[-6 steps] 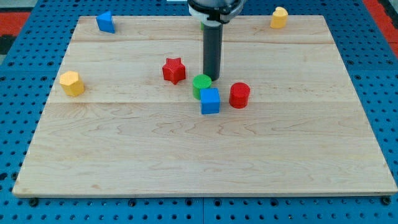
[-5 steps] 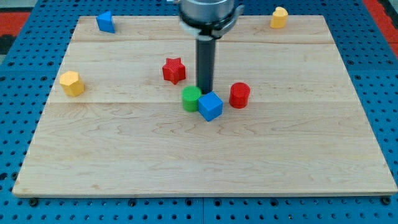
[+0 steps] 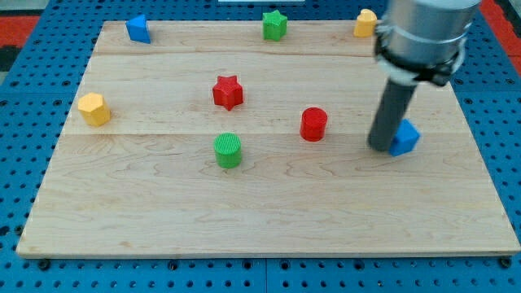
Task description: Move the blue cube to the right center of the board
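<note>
The blue cube (image 3: 404, 137) lies on the wooden board (image 3: 269, 212) at the view's right, about mid-height, partly hidden by my rod. My tip (image 3: 378, 147) touches the board right against the cube's left side. The red cylinder (image 3: 313, 124) stands to the left of my tip, well apart from it.
A green cylinder (image 3: 229, 150) sits left of centre. A red star (image 3: 228, 91) lies above it. A green star (image 3: 275, 24), a yellow block (image 3: 365, 22) and a blue block (image 3: 137, 28) line the top edge. A yellow block (image 3: 94, 108) sits at the left.
My tip has moved from the board's centre far to the right, and the blue cube has gone with it. The green cylinder has shifted down-left. The green star now shows at the top.
</note>
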Tool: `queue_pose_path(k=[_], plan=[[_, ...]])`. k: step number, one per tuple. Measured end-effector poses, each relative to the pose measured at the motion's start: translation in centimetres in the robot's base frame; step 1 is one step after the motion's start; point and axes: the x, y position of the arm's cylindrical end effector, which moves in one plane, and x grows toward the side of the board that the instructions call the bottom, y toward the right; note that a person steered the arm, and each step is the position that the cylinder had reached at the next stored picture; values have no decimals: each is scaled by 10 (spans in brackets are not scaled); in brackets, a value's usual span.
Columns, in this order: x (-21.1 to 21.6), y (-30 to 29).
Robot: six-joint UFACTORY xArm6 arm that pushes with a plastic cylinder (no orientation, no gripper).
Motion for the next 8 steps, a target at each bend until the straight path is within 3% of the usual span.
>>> queue_pose_path(k=[1,2,3,4,6,7,8], plan=[[-6,25],[58,30],[50,117],[35,99],[4,-9],[14,-4],[13,79]])
